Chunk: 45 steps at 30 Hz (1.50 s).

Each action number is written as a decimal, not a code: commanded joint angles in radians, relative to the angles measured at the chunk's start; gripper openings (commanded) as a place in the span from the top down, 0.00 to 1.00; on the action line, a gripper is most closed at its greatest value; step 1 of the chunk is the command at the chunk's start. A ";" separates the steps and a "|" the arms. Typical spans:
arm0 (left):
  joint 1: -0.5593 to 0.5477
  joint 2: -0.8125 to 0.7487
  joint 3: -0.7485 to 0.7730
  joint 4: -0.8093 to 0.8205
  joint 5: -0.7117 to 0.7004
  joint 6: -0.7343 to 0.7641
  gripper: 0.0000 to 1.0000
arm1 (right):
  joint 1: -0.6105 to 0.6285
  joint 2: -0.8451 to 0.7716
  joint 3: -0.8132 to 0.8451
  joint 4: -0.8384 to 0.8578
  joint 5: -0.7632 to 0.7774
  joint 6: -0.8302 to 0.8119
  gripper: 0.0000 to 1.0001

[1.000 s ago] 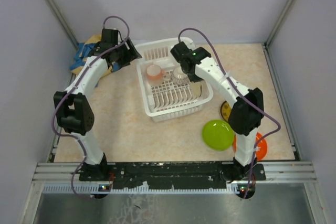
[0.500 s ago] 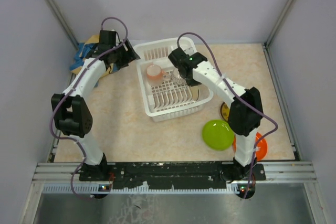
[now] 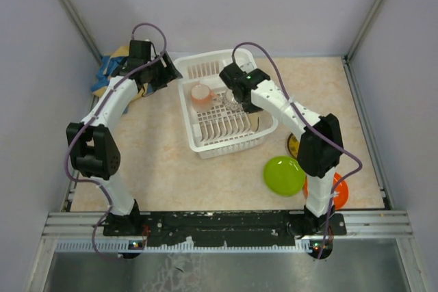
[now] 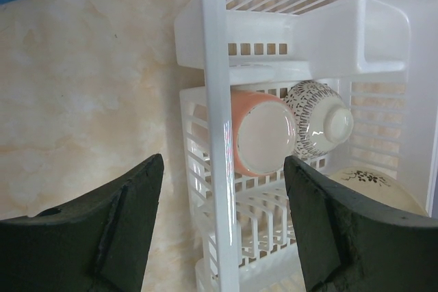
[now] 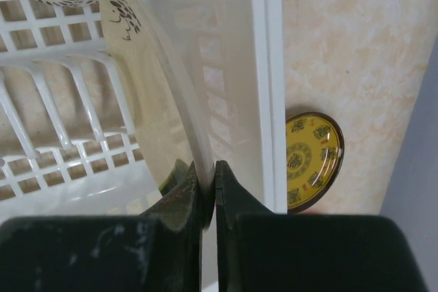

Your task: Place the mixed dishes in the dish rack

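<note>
The white dish rack (image 3: 226,135) stands mid-table. In it lie the pink cup (image 4: 260,131) and the white patterned bowl (image 4: 318,124), side by side at the far end. My right gripper (image 5: 205,169) is shut on the rim of the cream plate (image 5: 147,100), which stands on edge along the rack's right wall above the ribs. My left gripper (image 4: 222,162) is open, its fingers either side of the rack's left rim (image 4: 213,100) without touching it. The lime-green plate (image 3: 284,174), orange plate (image 3: 337,191) and brown-yellow plate (image 5: 311,158) lie on the table right of the rack.
The blue and yellow cloth (image 3: 106,76) lies at the far left by the wall. Grey walls close in the table on three sides. The brown-yellow plate sits close to the rack's right wall (image 5: 263,66).
My right gripper has moved slightly lower into the rack with the cream plate. My left gripper shifted slightly toward the rack's far left corner, then held still.
</note>
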 commanded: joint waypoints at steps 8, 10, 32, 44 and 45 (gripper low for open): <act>0.008 -0.048 -0.020 0.012 0.010 0.020 0.23 | 0.005 0.008 -0.022 -0.105 -0.137 0.065 0.93; 0.008 -0.049 -0.021 0.012 0.010 0.022 0.23 | 0.005 0.009 -0.018 -0.107 -0.136 0.066 0.91; 0.006 -0.026 -0.017 0.025 0.030 0.032 0.22 | -0.005 -0.084 0.082 -0.123 -0.159 0.077 0.37; 0.008 0.101 0.123 0.053 0.085 0.157 0.19 | -0.116 -0.267 0.084 -0.125 -0.224 0.052 0.33; 0.009 0.122 0.147 0.060 0.097 0.178 0.19 | -0.143 -0.293 0.062 -0.115 -0.251 0.056 0.33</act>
